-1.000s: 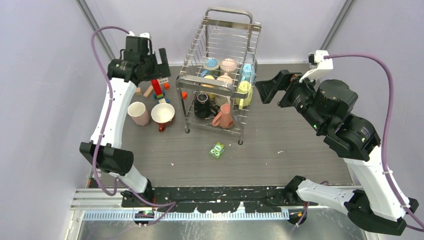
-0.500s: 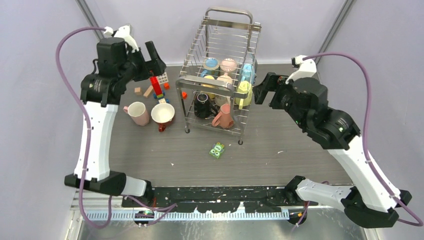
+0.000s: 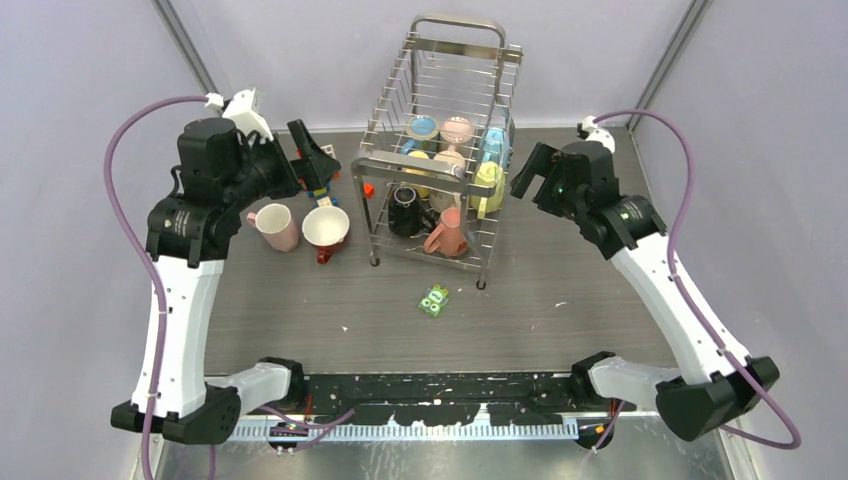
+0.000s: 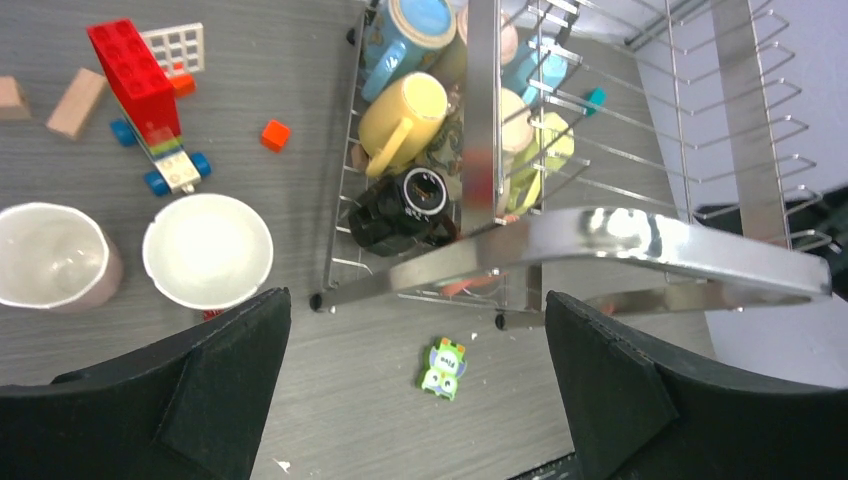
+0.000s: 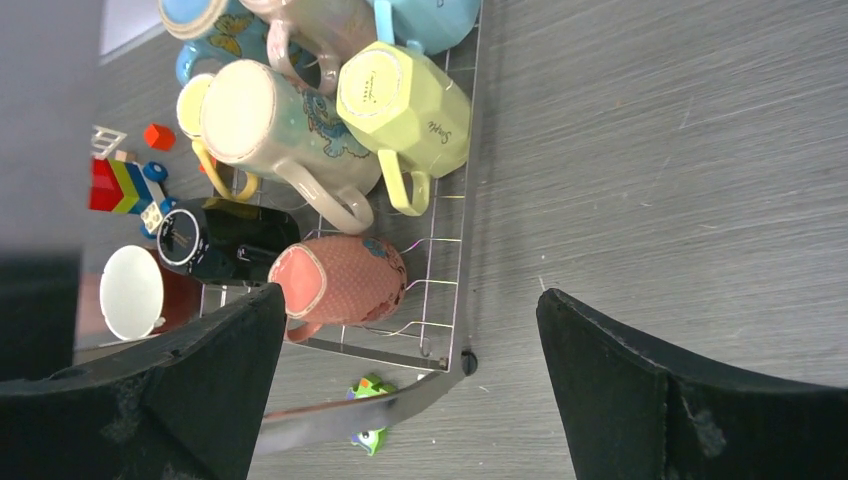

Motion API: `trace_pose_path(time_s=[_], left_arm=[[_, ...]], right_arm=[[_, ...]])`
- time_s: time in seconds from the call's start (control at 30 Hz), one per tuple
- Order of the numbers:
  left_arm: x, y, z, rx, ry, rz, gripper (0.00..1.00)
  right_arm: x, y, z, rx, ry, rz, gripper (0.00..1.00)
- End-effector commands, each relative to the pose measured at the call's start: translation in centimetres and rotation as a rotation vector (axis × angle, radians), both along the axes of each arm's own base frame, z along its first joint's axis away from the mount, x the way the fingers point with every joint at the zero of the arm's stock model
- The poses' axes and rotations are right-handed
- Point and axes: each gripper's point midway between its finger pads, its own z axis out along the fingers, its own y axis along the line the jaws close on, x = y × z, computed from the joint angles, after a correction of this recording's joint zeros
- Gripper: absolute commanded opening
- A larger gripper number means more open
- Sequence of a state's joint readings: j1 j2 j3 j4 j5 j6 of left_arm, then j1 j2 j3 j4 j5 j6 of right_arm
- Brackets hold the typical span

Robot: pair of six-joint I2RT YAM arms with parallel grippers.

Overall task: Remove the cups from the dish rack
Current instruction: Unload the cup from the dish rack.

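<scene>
Since the dish rack [image 3: 459, 19] is by far the biggest thing on the table [image 3: 600, 290] and holds most of the cups [image 5: 300, 150] packed together on its lower tier, the unloading looks barely begun.

The left gripper [image 3: 313, 153] hangs high beside the rack's left side, jaws spread wide and holding nothing. Its wrist view looks down past the looped top bar. The right gripper [image 3: 530, 172] hovers just off the rack's right side, equally wide open and empty.

Of the cups inside, the yellow mug [image 5: 405, 105] stands upside down against the rack's right wall, base up toward the right wrist camera and handle toward the rack's front. It is the cup nearest the right gripper, below and slightly ahead of the fingers. The salmon mug [image 5: 340, 280] stands at the rack's front right, and the black mug [image 5: 225, 240] stands beside it, toward the left.

These are glazed ceramic, so probably rigid, smooth, fairly weighty and chippable against the wires. A pinch across the wall at the rim, or around the handle, seems the safest hold.

Left of the rack, a pale pink mug [image 3: 275, 225] and a dark red mug [image 3: 326, 228] stand upright on the table.

Toy blocks [image 3: 318, 178] lie behind them, and a green toy figure lies before the rack's front.
</scene>
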State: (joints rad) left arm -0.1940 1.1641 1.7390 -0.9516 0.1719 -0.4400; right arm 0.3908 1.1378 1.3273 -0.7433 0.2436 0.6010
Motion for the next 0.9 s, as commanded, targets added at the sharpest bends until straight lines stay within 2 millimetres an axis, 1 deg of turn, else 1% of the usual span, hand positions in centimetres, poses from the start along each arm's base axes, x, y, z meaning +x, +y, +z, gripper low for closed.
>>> trace_pose_path(time_s=[0.0,0.1,0.27,0.47,0.57,0.7,0.87], left_arm=[[-1.3,-1.1,0.9,-0.062,-0.052,-0.061,1.0],[-2.0,-1.2,0.4,-0.075,-0.046,-0.072,1.0],[-2.9,-1.3,0.0,-0.081,-0.043,-0.083,1.0],[-3.8,-1.2,-0.3,-0.081,-0.038,-0.086,1.0],[-4.0,-1.2,-0.6,-0.081,-0.028,-0.09,1.0],[-4.1,-1.3,-0.8,-0.084,-0.019,-0.094,1.0],[-4.1,-1.4,-1.0,-0.096,-0.012,-0.097,1.0]], right_arm=[[2.7,2.0,-1.0,0.085,-0.003,0.013,1.0],[4.3,2.4,-2.6,0.077,0.022,0.002,0.99],[7.5,2.4,-5.2,0.028,0.054,-0.033,0.98],[10.8,3.7,-7.7,-0.022,0.069,0.026,0.97],[11.9,4.4,-8.5,-0.035,0.063,0.067,0.97],[12.8,4.6,-9.0,-0.065,0.044,0.087,0.97],[13.7,4.5,-10.2,-0.12,0.052,0.108,0.98]])
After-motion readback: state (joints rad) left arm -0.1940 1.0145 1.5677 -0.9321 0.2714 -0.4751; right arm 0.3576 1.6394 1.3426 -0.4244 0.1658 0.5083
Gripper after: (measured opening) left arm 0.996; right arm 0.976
